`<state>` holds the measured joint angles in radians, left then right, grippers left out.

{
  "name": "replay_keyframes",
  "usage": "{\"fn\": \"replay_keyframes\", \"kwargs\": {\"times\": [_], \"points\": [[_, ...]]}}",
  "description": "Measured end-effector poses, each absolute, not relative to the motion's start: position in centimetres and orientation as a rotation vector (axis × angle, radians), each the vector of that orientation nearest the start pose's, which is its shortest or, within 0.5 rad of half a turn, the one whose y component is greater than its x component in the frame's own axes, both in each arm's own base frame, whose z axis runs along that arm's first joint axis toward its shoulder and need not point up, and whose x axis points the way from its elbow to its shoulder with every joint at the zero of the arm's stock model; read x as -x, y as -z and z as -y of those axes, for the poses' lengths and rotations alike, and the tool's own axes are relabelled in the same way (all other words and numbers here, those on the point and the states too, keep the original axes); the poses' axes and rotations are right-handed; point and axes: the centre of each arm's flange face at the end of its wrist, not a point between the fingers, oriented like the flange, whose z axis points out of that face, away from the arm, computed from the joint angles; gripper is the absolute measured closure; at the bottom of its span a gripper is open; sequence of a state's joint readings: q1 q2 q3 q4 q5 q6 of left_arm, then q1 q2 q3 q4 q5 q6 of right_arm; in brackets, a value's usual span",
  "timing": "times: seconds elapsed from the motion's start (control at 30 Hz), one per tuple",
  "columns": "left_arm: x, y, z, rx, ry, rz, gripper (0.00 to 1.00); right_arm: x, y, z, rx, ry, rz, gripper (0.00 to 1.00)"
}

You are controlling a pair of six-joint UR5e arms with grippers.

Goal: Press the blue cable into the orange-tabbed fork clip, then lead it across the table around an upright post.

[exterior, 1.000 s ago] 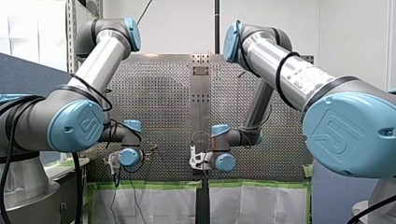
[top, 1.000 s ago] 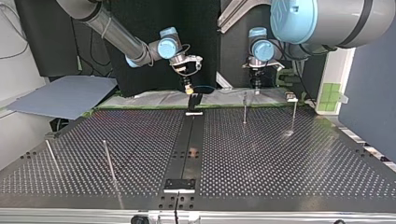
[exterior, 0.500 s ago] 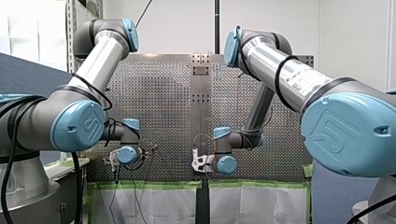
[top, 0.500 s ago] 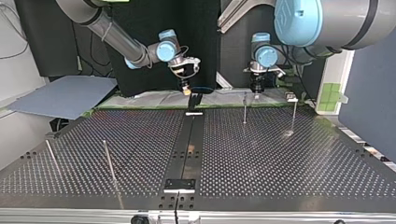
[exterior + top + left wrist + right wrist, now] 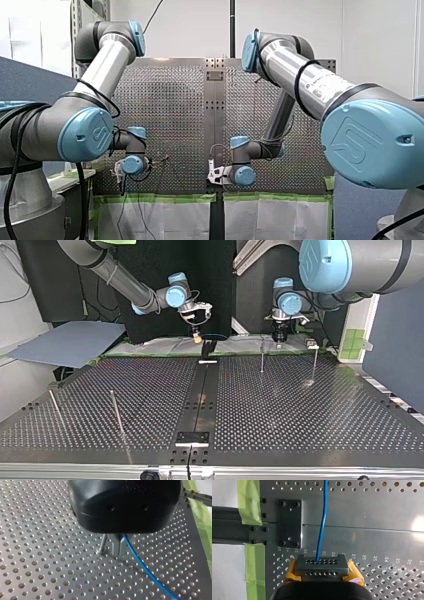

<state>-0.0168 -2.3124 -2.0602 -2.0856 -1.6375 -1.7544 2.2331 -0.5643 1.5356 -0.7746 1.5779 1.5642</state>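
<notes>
In the top view my right gripper (image 5: 198,338), with yellowish tips, hangs just above a black strip between the white sheets beyond the table's far edge. In the right wrist view its grey fingertips with orange-yellow pads (image 5: 292,572) are shut on the blue cable (image 5: 322,522), which runs straight ahead over the table. The clip's orange tab does not show. My left gripper (image 5: 279,338) hangs beside a thin upright post (image 5: 262,355). In the left wrist view its metal fingers (image 5: 121,547) are shut on the blue cable (image 5: 146,571), right next to the post (image 5: 103,545).
A second post (image 5: 314,362) stands further toward the top view's right, and two leaning posts (image 5: 117,412) (image 5: 56,407) stand at its near left. A black plate (image 5: 290,522) and green tape (image 5: 249,502) mark the table edge ahead of my right gripper.
My left gripper has shifted only slightly toward the top view's right, still just right of the post. My right gripper has moved slightly down and toward that view's left over the black strip.
</notes>
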Motion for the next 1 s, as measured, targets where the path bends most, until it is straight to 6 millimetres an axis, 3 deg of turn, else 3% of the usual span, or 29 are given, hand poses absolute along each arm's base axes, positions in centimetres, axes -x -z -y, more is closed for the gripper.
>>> {"fn": "replay_keyframes", "kwargs": {"times": [0.37,0.63,1.0], "points": [[-49.7,1.0,13.9,0.145,0.123,-1.745,1.0,-50.4,5.6,44.0,-1.867,-1.499,0.917,1.0],[-50.1,0.9,13.7,0.161,0.138,-1.738,1.0,-49.5,7.3,44.2,-1.882,-1.467,0.943,1.0],[-51.8,0.6,14.0,0.184,0.199,-1.71,1.0,-49.1,7.5,44.7,-1.882,-1.445,0.959,1.0]]}}
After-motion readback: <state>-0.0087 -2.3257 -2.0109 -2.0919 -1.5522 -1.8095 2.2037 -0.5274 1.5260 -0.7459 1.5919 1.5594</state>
